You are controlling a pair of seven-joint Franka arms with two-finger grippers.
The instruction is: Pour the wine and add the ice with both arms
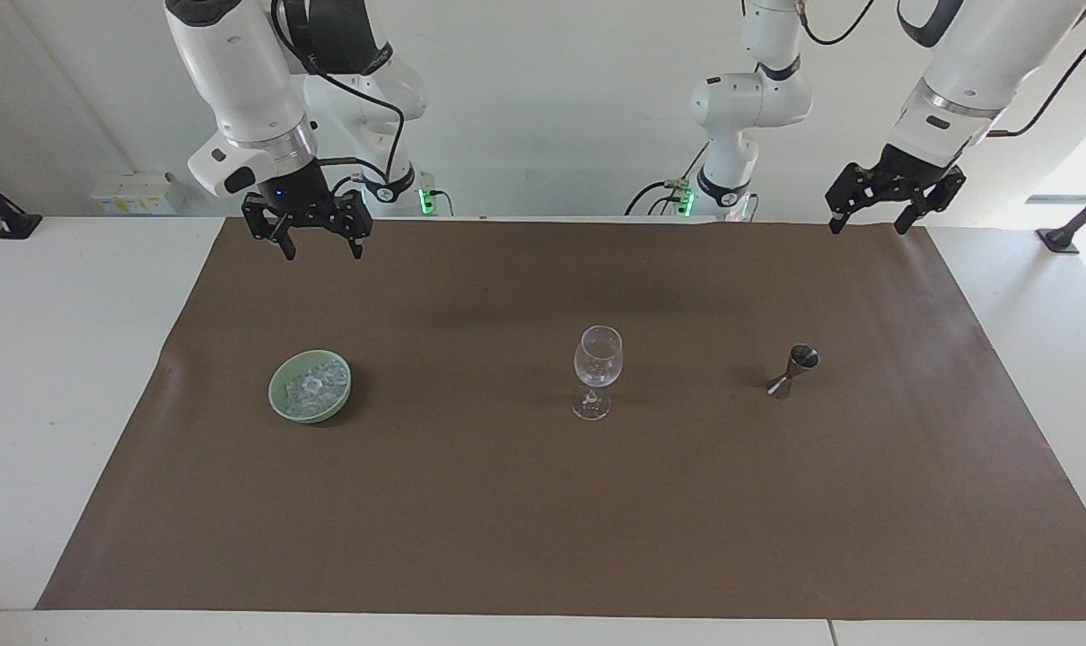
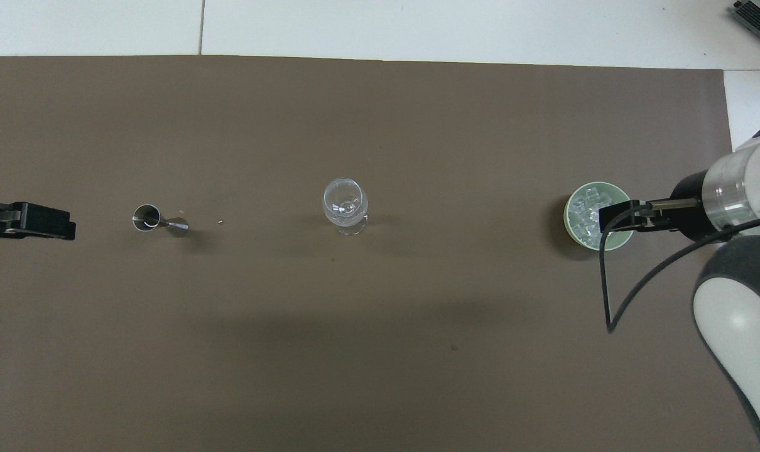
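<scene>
Both end effectors wide and empty: left end effector (image 1: 873, 223), right end effector (image 1: 321, 248) raised above the mat's robot-side edge.

Wine glass (image 1: 598, 370) upright mid-mat, bowl (image 1: 283, 405) and jigger (image 1: 792, 371) well apart at either side, wide gaps between.

Plain brown mat (image 1: 543, 502) on white surface (image 1: 67, 359); pale green bowl (image 1: 280, 404); clear glass (image 1: 598, 359); silver jigger (image 1: 794, 370).

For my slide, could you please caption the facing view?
Both open grippers, left and right, hang raised over a mat holding bowl of ice, wine glass and jigger.
</scene>
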